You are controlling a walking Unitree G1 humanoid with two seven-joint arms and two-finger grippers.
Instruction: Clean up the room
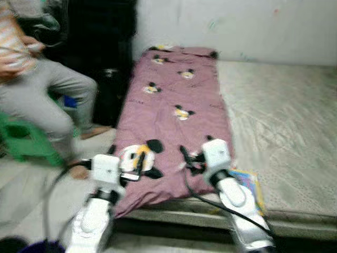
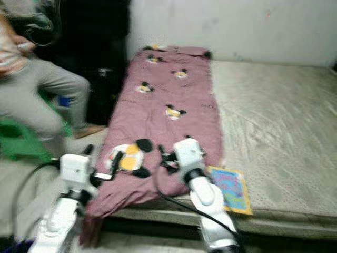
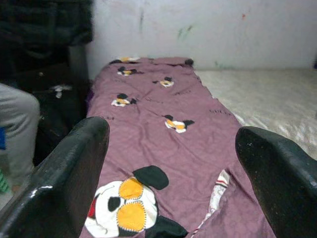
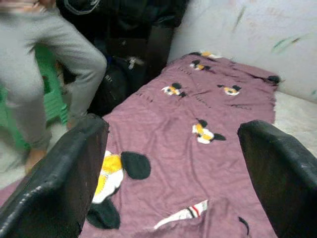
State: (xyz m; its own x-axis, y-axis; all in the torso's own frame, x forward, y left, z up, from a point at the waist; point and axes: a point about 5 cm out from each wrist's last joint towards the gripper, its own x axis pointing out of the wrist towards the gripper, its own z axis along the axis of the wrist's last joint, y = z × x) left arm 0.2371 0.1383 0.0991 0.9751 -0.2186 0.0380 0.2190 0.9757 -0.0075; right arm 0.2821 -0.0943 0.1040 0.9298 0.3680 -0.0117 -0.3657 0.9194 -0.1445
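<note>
Both end effectors, left (image 1: pixel 138 163) and right (image 1: pixel 185 158), hover spread wide over the near end of the mauve cartoon-print quilt (image 1: pixel 168 113); each should clamp only its hem.

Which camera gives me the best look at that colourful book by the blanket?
Right eye view: the book lies whole on the mattress beside the pink blanket. In the left eye view the right arm partly hides it.
</note>
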